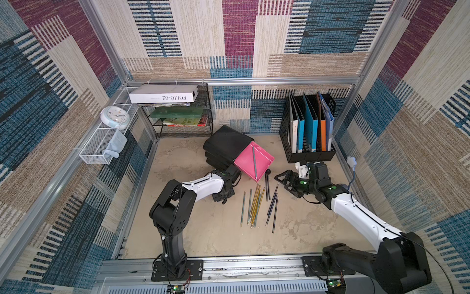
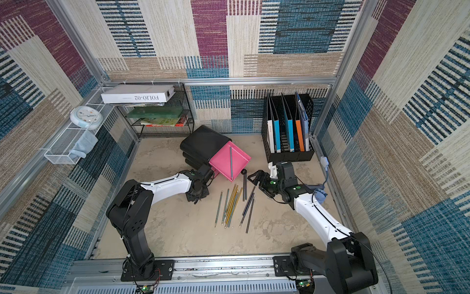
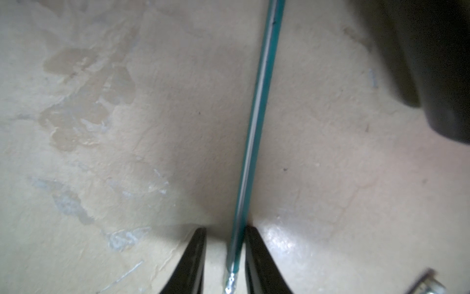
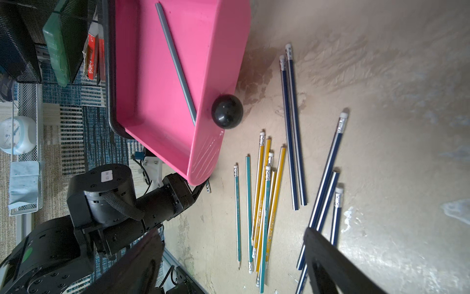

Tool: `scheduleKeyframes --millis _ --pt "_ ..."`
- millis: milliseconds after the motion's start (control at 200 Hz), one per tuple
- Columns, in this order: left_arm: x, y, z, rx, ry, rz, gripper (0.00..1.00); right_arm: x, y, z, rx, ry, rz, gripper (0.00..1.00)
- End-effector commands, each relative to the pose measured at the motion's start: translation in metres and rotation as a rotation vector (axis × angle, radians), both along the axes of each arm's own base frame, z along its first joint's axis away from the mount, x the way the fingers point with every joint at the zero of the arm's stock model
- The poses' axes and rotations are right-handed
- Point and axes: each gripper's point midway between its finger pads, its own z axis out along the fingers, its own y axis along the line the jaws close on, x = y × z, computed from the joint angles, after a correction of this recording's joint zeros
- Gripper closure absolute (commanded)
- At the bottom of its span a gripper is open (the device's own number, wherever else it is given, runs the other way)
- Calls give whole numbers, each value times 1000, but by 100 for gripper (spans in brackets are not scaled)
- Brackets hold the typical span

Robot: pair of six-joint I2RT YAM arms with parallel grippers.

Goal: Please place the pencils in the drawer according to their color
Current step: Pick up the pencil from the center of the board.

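Beige surface (image 1: 203, 229), in both top views: loose pencils (image 1: 256, 206) at 6 o'clock of pink drawer (image 1: 244, 165). Left wrist: left gripper (image 3: 225, 229) narrowly parted astride teal pencil (image 3: 257, 114), not clamped. Right wrist: right gripper (image 4: 232, 233) wide, empty.

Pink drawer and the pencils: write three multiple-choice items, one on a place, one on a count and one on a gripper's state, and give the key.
1. Where do the navy pencils lie?
A) on the table, on the right arm's side of the yellow pencils
B) in the file rack
C) on the wire shelf

2. How many pencils lie in the pink drawer?
A) none
B) one
C) three

3. How is the right gripper?
A) shut on a navy pencil
B) shut on the drawer knob
C) open, holding nothing

Key: A, they lie flat on the table beside the yellow ones. B, a single pencil lies across the drawer floor. C, its fingers stand wide apart with nothing gripped.
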Motion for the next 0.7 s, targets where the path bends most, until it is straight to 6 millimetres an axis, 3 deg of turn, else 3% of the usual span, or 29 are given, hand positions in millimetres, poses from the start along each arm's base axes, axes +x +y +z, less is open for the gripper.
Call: scheduleKeyframes --millis 0,356,501,691 --pt "-19 7 -12 15 82 9 77 2 -1 3 -11 -14 0 10" --pt "-30 11 -16 -4 88 34 100 1 -1 8 -13 -23 -1 10" --pt "-34 12 -9 -31 71 51 100 1 -1 9 -12 -27 0 10" --pt "-38 15 18 -72 6 56 100 2 -1 12 -9 -31 -2 10"
